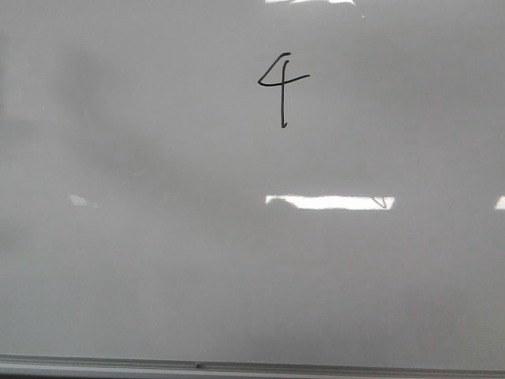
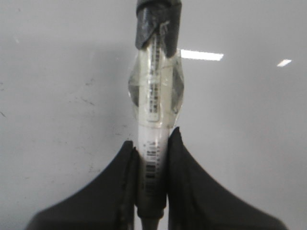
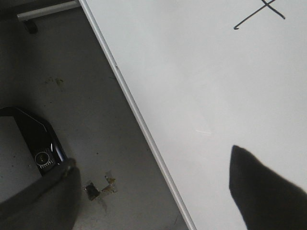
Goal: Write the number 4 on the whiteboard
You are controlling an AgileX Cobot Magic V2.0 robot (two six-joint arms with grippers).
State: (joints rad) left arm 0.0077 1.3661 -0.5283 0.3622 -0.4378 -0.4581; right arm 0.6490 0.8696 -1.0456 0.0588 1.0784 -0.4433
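The glossy grey-white whiteboard [image 1: 158, 260] fills the front view. A thin black number 4 [image 1: 282, 83] is drawn near its top middle. No gripper shows in the front view. In the left wrist view my left gripper [image 2: 152, 143] is shut on a white marker [image 2: 154, 105] with a barcode label and a black-taped cap end, held over the whiteboard [image 2: 57, 86]. In the right wrist view my right gripper [image 3: 153, 167] is open and empty over the whiteboard's edge strip [image 3: 139, 117]. Part of the number 4 [image 3: 261, 13] shows there.
Bright light reflections [image 1: 330, 202] lie across the board. The metal edge strip [image 1: 237, 365] runs along the board's near side. Beside the board, the right wrist view shows grey floor [image 3: 81, 105], bits of tape [image 3: 100, 188] and a dark device [image 3: 38, 143].
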